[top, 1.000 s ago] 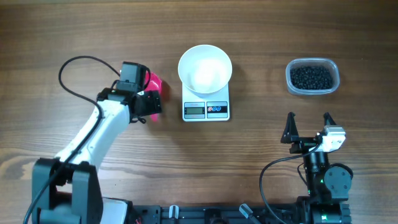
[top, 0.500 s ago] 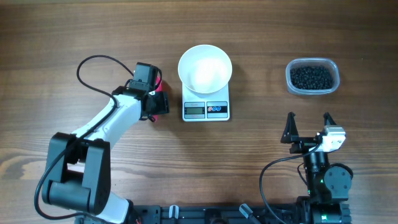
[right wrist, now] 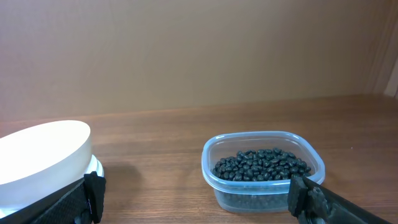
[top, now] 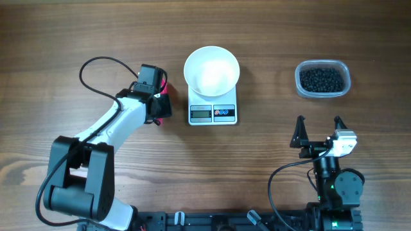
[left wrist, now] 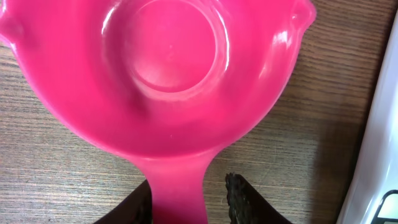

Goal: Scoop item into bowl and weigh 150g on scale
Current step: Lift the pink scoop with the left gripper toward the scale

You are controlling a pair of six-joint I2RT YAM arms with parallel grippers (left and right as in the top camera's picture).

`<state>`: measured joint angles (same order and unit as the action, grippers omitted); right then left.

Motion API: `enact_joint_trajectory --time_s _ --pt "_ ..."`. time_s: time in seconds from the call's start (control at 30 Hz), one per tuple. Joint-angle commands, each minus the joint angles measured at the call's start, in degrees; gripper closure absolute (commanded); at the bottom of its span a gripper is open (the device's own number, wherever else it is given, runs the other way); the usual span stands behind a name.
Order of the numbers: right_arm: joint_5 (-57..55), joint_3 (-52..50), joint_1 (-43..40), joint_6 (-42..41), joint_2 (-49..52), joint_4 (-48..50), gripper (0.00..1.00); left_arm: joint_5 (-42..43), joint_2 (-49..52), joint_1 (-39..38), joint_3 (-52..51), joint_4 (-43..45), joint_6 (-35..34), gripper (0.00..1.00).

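Observation:
A pink scoop (left wrist: 168,74) lies empty on the wood just left of the scale (top: 213,113), mostly hidden under my left gripper (top: 159,101) in the overhead view. In the left wrist view that gripper (left wrist: 189,186) straddles the scoop's handle. One finger touches the handle; the other finger (left wrist: 239,196) stands a small gap away. The white bowl (top: 212,69) sits empty on the scale. The item, black beans (top: 322,78), fills a clear tub (right wrist: 208,158) at the far right. My right gripper (top: 319,122) hangs open near the front edge, facing the tub, holding nothing.
The scale's white edge (left wrist: 379,155) is close to the right of the scoop. A black cable (top: 96,64) loops behind the left arm. Bare wood lies between the scale and the tub.
The left arm swung right, bringing its gripper closer to the scale over the scoop, and has held still since half a second ago. The right arm has not moved.

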<state>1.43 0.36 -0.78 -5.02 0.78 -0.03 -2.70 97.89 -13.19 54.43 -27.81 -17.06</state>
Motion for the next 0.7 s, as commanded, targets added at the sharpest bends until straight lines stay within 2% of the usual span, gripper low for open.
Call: enact_joint_trajectory --time_s 0.0,0.17,0.3,0.47,0.67 --pt "0.5 -0.1 0.4 0.4 -0.3 0.2 0.00 -0.4 0.0 0.0 0.1 0.2 -0.3 0.62" --pt "0.5 -0.1 0.4 0.4 -0.3 0.2 0.00 -1.5 -2.6 0.0 0.3 0.2 -0.3 0.62" --pt "0.5 -0.1 0.4 0.4 -0.3 0.2 0.00 -1.4 -2.8 0.0 0.3 0.0 -0.3 0.69" --pt "0.5 -0.1 0.4 0.4 -0.3 0.2 0.00 -1.4 -2.8 0.0 0.3 0.0 -0.3 0.70" --pt "0.5 -0.1 0.4 0.4 -0.3 0.2 0.00 -1.4 -2.8 0.0 0.3 -0.1 -0.3 0.77"
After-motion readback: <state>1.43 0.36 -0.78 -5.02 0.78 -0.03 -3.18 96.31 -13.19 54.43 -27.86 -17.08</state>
